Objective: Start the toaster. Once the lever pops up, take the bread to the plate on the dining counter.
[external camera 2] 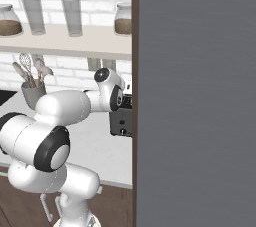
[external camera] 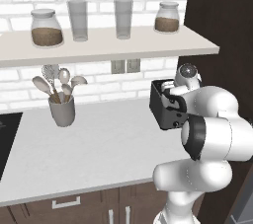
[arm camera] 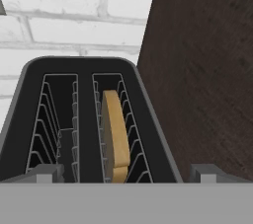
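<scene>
tool (arm camera: 126, 174): open, jaws wide apart, nothing between them; the two tips show at the bottom of the hand view, the left one over the toaster's left slot, the right one just right of the toaster; hangs right over the toaster, looking down into the slots
toaster (arm camera: 81, 70): black, boxy, two top slots with wire guides; sits on the tabletop at its right end, close to the dark wood panel; in the left base view the arm's wrist covers most of it, only front and left side show; small round knob on the front face shows in the right base view
bread (arm camera: 114, 134): tan slice standing on edge in the right slot, top edge up near the slot mouth; left slot dark inside, contents hard to tell
arm (external camera: 207, 129): white, dark joints, folded up with the wrist bent over the toaster
tabletop (external camera: 94, 149): pale grey, dark wood cabinets with light handles below; black hob at far left edge
utensil pot (external camera: 62, 111): grey cup with spoons and a whisk, against the wall, well left of the toaster
wall (external camera: 99, 82): white brick, double socket above the tabletop, near the toaster
shelf (external camera: 108, 45): above the tabletop, carries two jars with brown contents at the ends and two clear glasses between them
panel (arm camera: 207, 70): dark wood, tall, just right of the toaster
grey slab (external camera 2: 195, 96): flat, covers the right half of the right base view, hides the toaster's right part
</scene>
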Motion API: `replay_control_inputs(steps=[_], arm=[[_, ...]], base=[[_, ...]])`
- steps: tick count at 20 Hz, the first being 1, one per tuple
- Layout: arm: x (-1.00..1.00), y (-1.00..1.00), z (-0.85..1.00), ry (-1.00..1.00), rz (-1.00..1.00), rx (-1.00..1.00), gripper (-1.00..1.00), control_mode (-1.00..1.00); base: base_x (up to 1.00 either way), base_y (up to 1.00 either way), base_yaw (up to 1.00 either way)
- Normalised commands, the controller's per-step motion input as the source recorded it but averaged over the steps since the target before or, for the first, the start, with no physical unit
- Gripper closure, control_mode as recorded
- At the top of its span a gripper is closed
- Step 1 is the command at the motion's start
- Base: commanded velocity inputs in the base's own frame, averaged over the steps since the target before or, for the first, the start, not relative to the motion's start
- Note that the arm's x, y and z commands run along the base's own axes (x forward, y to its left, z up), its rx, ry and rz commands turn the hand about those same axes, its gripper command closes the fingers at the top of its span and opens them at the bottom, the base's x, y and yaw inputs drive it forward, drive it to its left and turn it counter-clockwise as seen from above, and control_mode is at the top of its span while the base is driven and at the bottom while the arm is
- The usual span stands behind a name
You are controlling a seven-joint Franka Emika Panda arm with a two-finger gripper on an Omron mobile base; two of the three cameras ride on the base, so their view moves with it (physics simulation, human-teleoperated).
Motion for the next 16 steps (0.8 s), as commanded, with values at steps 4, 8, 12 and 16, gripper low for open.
replay_control_inputs(steps=[4,8,12,16], arm=[[0.00,0.00,0.00,0.00,0.00,0.00,-1.00,-1.00],[0.00,0.00,0.00,0.00,0.00,0.00,-1.00,-1.00],[0.00,0.00,0.00,0.00,0.00,0.00,-1.00,-1.00],[0.00,0.00,0.00,0.00,0.00,0.00,-1.00,-1.00]], base=[[0.00,0.00,0.00],[0.00,0.00,0.00],[0.00,0.00,0.00],[0.00,0.00,0.00]])
